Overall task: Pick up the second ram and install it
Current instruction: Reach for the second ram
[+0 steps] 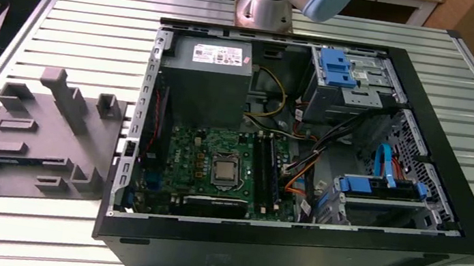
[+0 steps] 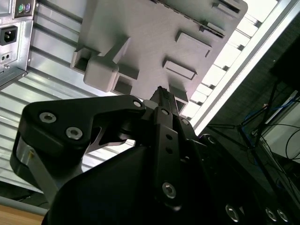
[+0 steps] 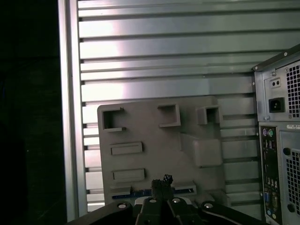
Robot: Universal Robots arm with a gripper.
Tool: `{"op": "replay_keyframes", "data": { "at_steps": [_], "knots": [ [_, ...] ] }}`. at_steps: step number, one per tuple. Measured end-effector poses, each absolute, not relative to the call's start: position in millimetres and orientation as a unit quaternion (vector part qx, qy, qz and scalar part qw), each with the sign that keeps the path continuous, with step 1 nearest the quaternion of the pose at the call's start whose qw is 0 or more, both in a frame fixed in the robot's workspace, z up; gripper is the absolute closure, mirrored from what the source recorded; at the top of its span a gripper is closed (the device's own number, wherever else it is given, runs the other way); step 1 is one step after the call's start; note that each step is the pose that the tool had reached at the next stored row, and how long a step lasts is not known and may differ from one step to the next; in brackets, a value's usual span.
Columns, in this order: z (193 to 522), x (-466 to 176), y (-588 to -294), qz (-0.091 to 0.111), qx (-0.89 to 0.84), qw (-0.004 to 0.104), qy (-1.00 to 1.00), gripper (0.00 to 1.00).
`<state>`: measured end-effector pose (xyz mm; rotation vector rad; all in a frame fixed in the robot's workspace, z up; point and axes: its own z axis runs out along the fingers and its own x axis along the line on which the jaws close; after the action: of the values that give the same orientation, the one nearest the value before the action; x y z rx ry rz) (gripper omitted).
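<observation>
Closed gripper [image 3: 161, 181], dark fingertips pressed together in both wrist views. Hangs above the grey fixture plate [image 3: 154, 136], tips off to the side of the long slot that runs along one edge of it. Standing on edge in that slot, the second ram [image 3: 123, 192]: a slim dark stick with a bluish strip, its middle hidden behind the fingertips in the first wrist view. Untouched, not yet lifted.

Around the slot, raised blocks, shallow pockets and upright brackets moulded into the same plate. Under the plate, a slatted aluminium table [image 1: 78, 16].

Just beside the plate, toward the exterior view's right, an open computer case [image 1: 294, 257] lying on its side. Inside, a green motherboard [image 1: 187, 150] with a processor socket [image 1: 224, 170] and long black slots [image 1: 265, 168] next to it; impossible to tell whether a stick sits in them. Above the board, a grey power supply [image 1: 208, 77]. Behind the case, at the table's far edge, the arm's base [image 1: 268, 3].
</observation>
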<state>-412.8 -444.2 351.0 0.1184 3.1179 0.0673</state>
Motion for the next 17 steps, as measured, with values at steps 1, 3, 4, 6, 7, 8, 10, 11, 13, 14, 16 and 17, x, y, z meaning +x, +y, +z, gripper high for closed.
{"op": "replay_keyframes", "data": {
  "at_steps": [1,3,4,6,7,8,10,11,13,14,16,17],
  "knots": [
    [350.7,-412.9,-444.3,0.022,0.038,0.010,0.999,0.89],
    [350.2,-413.1,-444.4,0.022,0.038,0.010,0.999,0.89],
    [349.9,-413.2,-444.5,0.022,0.038,0.010,0.999,0.89],
    [349.5,-413.4,-444.7,0.022,0.038,0.010,0.999,0.89],
    [349.2,-413.5,-444.8,0.022,0.038,0.010,0.999,0.89],
    [349.0,-413.6,-444.9,0.022,0.038,0.010,0.999,0.89],
    [348.5,-413.8,-445.1,0.022,0.038,0.010,0.999,0.89],
    [348.3,-413.9,-445.2,0.022,0.038,0.010,0.999,0.89],
    [347.8,-414.1,-445.4,0.022,0.038,0.010,0.999,0.89],
    [347.6,-414.2,-445.5,0.022,0.038,0.010,0.999,0.89],
    [347.1,-414.4,-445.7,0.022,0.038,0.010,0.999,0.89],
    [346.9,-414.5,-445.8,0.022,0.038,0.010,0.999,0.89]
  ]
}}
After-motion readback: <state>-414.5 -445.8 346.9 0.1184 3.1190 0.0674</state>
